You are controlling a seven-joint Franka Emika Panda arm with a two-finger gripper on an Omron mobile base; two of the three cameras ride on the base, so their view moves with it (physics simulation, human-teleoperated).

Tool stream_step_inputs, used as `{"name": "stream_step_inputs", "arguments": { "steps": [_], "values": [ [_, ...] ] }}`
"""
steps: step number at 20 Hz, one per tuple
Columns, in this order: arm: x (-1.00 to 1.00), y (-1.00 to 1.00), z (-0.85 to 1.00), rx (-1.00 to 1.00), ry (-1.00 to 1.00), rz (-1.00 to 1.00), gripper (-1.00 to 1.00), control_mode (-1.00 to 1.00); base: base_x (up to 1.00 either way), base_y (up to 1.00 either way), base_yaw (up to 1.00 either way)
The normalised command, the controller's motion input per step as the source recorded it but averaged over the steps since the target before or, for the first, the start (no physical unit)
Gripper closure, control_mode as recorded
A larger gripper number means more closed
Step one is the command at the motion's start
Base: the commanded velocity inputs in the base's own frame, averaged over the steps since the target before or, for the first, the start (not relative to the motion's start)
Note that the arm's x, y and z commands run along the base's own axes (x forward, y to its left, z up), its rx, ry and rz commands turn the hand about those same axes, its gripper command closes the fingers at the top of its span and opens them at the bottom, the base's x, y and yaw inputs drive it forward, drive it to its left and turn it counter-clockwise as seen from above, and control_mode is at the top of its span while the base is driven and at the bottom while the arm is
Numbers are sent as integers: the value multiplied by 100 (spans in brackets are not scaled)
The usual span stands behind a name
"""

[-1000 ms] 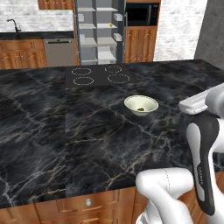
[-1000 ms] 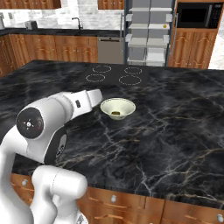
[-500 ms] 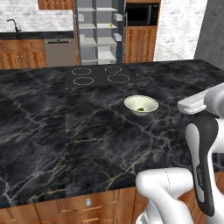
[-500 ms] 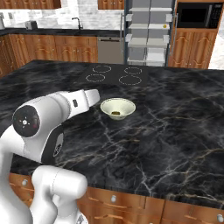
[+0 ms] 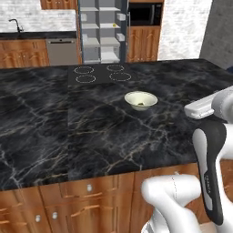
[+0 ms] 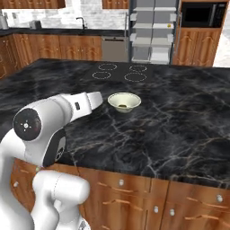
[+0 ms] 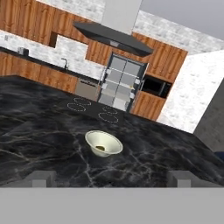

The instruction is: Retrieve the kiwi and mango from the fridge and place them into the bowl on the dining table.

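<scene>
Far ahead-left of claw: wall counter [image 7: 30, 61] with sink faucet [image 7: 64, 63], wooden cabinets below. Ahead, past island: fridge [image 7: 121, 83], doors open, pale shelves showing; fruit on shelves too small to tell. Nearer, cooktop rings [image 7: 94, 109] inset in dining table [image 7: 39, 127]. Claw [image 7: 111, 178] wide open, empty, two fingertips [image 7: 41, 177] apart at bottom of hand view, held well above marble. Just ahead of claw, centred between jaws: bowl [image 7: 103, 144], upright on dining table, small dark-yellowish item inside, can't tell which fruit. Ahead-right: microwave [image 7: 156, 86] beside fridge.
</scene>
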Motion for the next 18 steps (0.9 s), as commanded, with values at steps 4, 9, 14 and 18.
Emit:
{"name": "stream_step_inputs", "arguments": {
  "steps": [4, 9, 14, 18],
  "values": [
    [0, 0, 0, 0, 0, 0, -100, 100, -57, -22, 0],
    [0, 0, 0, 0, 0, 0, -100, 100, -15, -85, -3],
    [0, 0, 0, 0, 0, 0, -100, 100, 0, -100, -9],
    [0, 0, 0, 0, 0, 0, -100, 100, 0, -100, -10]
  ]
}}
